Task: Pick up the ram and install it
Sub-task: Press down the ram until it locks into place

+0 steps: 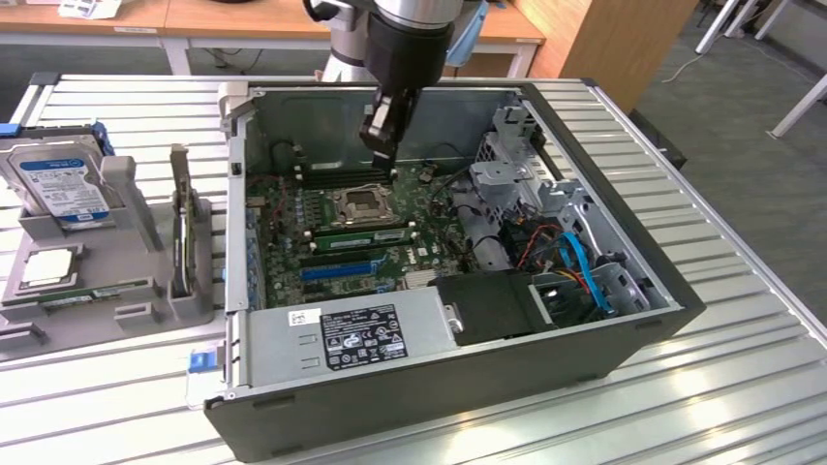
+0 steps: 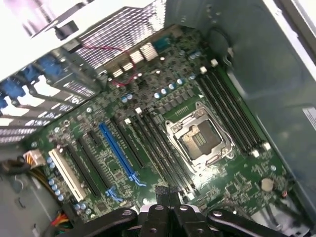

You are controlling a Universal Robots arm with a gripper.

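Hanging with the black metal tool (image 1: pixel 379 152) pressed together, empty, over the green motherboard (image 1: pixel 287 254). Seeing the long thin green ram stick (image 1: pixel 362 230) seemingly in a slot just past the silver socket (image 1: pixel 362 203), lying across the exterior view's left to right.

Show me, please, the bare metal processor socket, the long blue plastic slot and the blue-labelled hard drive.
Bare metal processor socket (image 2: pixel 197 139), wrist view, its open centre.
Long blue plastic slot (image 2: pixel 116 150), wrist view, mid-length.
Blue-labelled hard drive (image 1: pixel 54 181), exterior view, its label.

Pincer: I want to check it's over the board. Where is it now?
In the exterior view, the pincer hangs inside the open computer case, over the dark memory slots beside the processor socket.
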